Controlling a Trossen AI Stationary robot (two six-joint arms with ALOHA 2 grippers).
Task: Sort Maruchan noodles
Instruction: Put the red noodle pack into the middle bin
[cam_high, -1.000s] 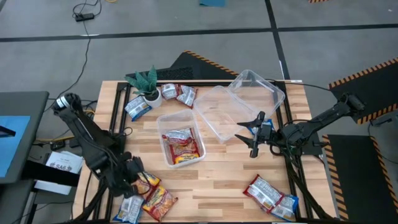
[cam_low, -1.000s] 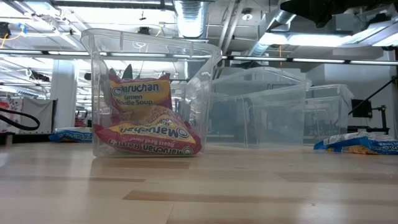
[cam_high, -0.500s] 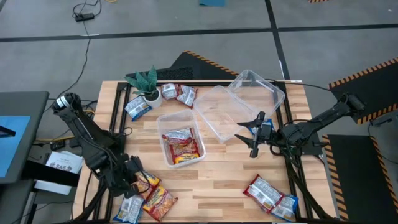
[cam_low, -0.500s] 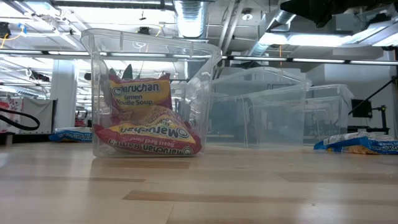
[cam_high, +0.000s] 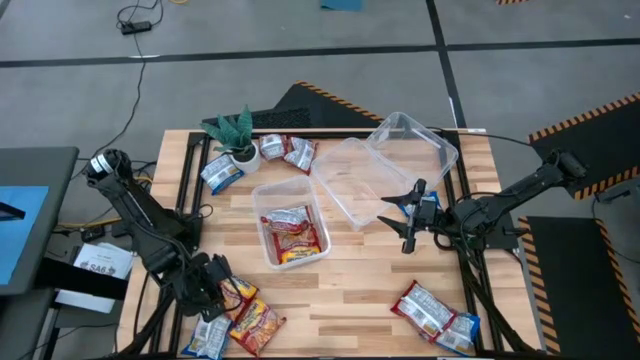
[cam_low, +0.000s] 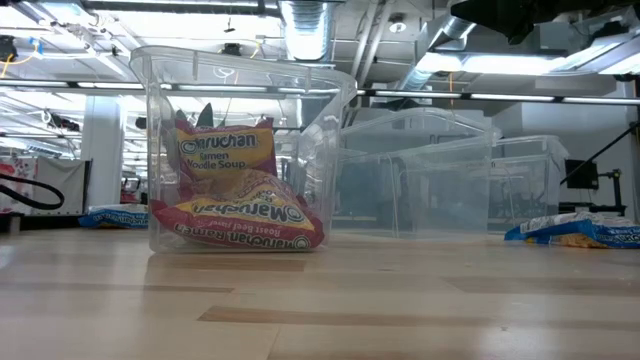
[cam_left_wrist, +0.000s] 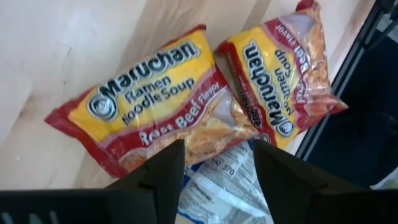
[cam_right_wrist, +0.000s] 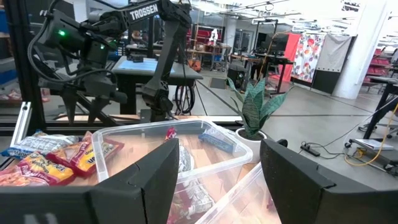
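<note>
Three Maruchan noodle packets lie flat at the table's near left corner: two red-yellow ones (cam_left_wrist: 149, 106) (cam_left_wrist: 280, 74) and a blue-and-white one (cam_left_wrist: 224, 186) partly under them. My left gripper (cam_high: 207, 285) (cam_left_wrist: 214, 152) is open over them, its fingers either side of where the packets overlap. A clear tub (cam_high: 292, 225) at mid-table holds red-yellow packets (cam_low: 240, 215). More packets lie at the far left (cam_high: 222, 172) (cam_high: 288, 150) and the near right (cam_high: 422, 305) (cam_high: 458, 332). My right gripper (cam_high: 408, 215) (cam_right_wrist: 217, 149) waits open beside an empty tub (cam_high: 350, 185).
A second empty clear tub (cam_high: 412, 140) leans at the far right. A small potted plant (cam_high: 235, 135) stands at the far left beside the packets there. Bare wood lies between the middle tub and the near edge.
My left gripper has shifted a little toward the table's near left corner, over the packets there. The packets and tubs have stayed where they were.
</note>
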